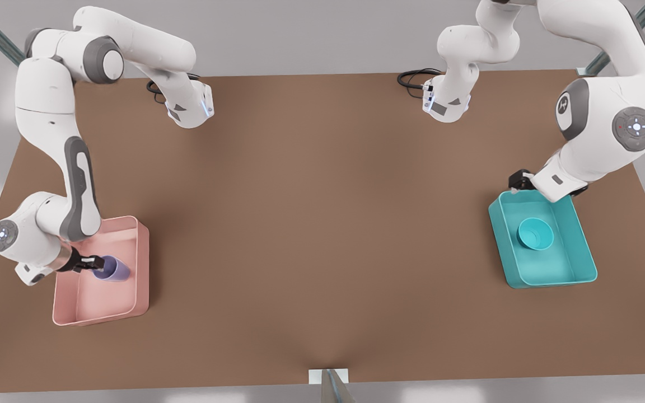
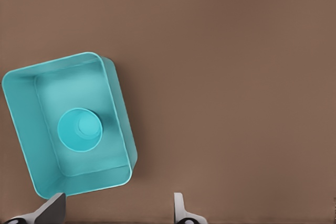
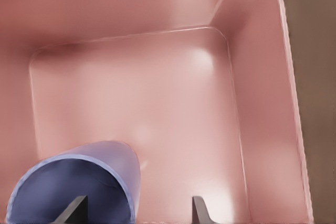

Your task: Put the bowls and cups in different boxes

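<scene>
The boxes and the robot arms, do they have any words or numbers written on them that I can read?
No readable text anywhere.
Pink box, holding the purple cup: plain, no label.
Teal box, holding the teal bowl: plain, no label.
Arm on the front view's right: a small round emblem on the joint, too small to read.
Right claw is at the cup; left claw hangs open beside the teal box: no markings.

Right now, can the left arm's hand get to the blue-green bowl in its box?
Probably yes. The left gripper hangs open just outside the teal box, and the teal bowl sits uncovered inside it.
</scene>
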Robot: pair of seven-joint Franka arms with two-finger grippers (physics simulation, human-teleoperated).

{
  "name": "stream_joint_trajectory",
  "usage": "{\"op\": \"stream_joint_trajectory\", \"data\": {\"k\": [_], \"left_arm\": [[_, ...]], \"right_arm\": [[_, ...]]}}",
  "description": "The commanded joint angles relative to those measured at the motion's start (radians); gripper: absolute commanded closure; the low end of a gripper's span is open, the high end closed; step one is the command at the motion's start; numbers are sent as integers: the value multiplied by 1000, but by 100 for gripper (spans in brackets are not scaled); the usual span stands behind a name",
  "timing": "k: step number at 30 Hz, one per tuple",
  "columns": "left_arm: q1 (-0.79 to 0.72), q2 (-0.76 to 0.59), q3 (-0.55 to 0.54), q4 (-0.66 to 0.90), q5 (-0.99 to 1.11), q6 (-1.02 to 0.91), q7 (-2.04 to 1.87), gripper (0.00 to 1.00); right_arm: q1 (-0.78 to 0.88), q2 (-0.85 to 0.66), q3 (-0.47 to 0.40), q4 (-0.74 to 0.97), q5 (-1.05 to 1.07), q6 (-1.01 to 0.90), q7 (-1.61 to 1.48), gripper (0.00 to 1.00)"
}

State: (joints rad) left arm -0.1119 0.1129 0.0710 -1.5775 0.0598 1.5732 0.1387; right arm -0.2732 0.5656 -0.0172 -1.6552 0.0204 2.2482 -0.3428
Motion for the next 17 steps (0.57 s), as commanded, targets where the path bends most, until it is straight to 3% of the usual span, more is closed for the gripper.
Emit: {"op": "stream_joint_trajectory", "data": {"k": [1, 6, 9, 12, 17], "left_arm": [[-8, -5, 0, 4, 5, -59, -160, 0], [-2, -1, -25, 63, -8, -133, -162, 0], [-2, -1, -25, 63, -9, -136, -162, 0], [-3, 4, -27, 63, -3, -133, -165, 0], [-5, 4, -27, 65, -6, -139, -165, 0]], "right_arm": [[0, -56, 0, -1, 55, -168, -311, 0], [23, -207, 2, 55, 36, -498, -104, 0], [161, -257, 2, 155, 4, -708, 312, 0], [203, -460, 11, 81, -47, -745, 338, 0], [204, -480, 19, 80, -42, -756, 370, 0]]}}
